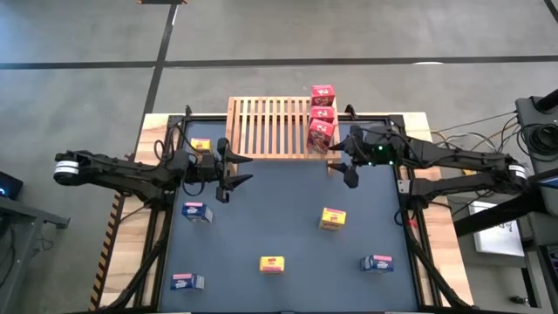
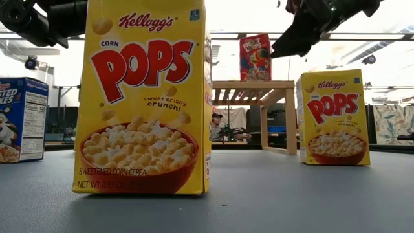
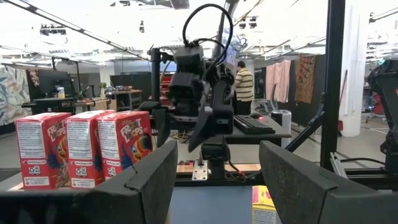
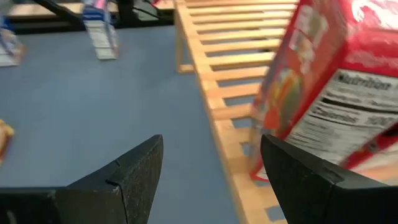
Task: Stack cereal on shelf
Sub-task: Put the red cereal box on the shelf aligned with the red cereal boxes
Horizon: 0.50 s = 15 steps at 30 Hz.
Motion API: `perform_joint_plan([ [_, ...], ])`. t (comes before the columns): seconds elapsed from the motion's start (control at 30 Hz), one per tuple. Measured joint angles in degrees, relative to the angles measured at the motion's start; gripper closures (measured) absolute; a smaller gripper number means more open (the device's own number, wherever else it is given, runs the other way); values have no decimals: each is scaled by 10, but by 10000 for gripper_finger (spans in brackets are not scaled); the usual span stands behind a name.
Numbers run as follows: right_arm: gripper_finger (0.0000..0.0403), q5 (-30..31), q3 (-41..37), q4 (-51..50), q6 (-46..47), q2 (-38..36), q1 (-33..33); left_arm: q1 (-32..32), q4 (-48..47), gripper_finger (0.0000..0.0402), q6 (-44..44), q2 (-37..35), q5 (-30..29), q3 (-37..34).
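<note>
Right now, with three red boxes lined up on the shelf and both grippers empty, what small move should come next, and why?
Probably nudge the crooked front red box straight with the right gripper, in line with the other two. The left gripper's fingers are open and empty, and the shelf has bare slats left of the red boxes. The right gripper, also open, sits by those boxes.

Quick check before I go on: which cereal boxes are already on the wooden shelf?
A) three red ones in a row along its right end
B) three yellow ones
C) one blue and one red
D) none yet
A: the high view shows three red boxes lined up on the right end of the slatted shelf, while the yellow and blue boxes are all down on the table.
</note>
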Motion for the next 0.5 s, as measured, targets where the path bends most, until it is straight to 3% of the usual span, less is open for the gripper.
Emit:
perform_joint_plan([
  [0.5,138,65,0,1,-9,9,0,0,-6,192,4,0,-13,0],
])
